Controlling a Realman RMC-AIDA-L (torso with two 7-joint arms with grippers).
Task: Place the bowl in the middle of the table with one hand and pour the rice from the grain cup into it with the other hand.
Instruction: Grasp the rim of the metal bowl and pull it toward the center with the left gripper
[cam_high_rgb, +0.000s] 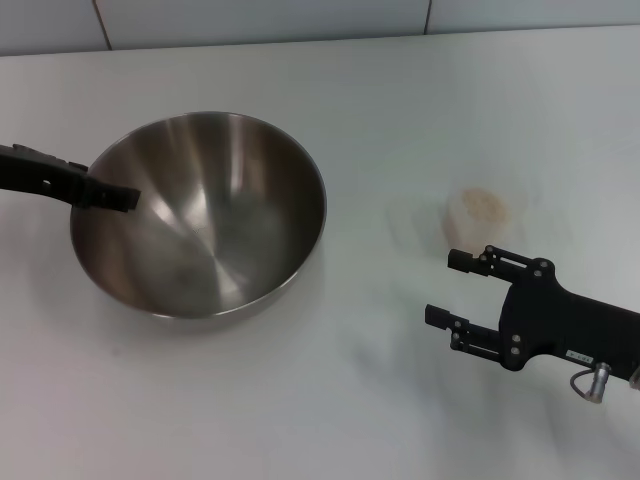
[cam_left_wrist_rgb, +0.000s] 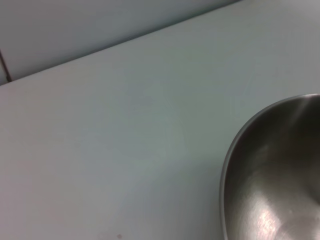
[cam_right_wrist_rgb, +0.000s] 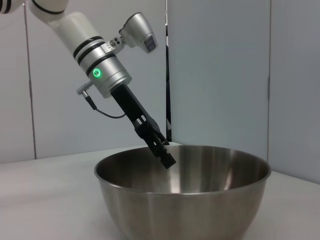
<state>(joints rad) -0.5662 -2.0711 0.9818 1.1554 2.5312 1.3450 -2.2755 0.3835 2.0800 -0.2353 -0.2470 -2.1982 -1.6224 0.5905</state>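
1. Head view: bowl-placing step looks about done. Steel bowl (cam_high_rgb: 200, 215) resting on the white surface (cam_high_rgb: 400, 90), left of centre, with the left claw (cam_high_rgb: 112, 195) reaching over its near-left rim, tip inside the bowl; pinching the rim or merely over it, cannot tell. Right claw (cam_high_rgb: 450, 288) spread wide, empty, low over the surface. Clear cup (cam_high_rgb: 478, 215) with pale rice (cam_high_rgb: 482, 204) standing just beyond its fingertips, apart from them, well right of the bowl. Next move, by judgement: advance the right claw around the cup, close gently, lift level, carry over the bowl, tip.

2. Left wrist view: only the bowl's rim (cam_left_wrist_rgb: 235, 150) and bare surface (cam_left_wrist_rgb: 125, 125); no fingers seen.

3. Right wrist view: left claw (cam_right_wrist_rgb: 165, 156) slanting down onto the bowl's (cam_right_wrist_rgb: 185, 200) far rim, finger opening and grip uncertain. Cup not shown.
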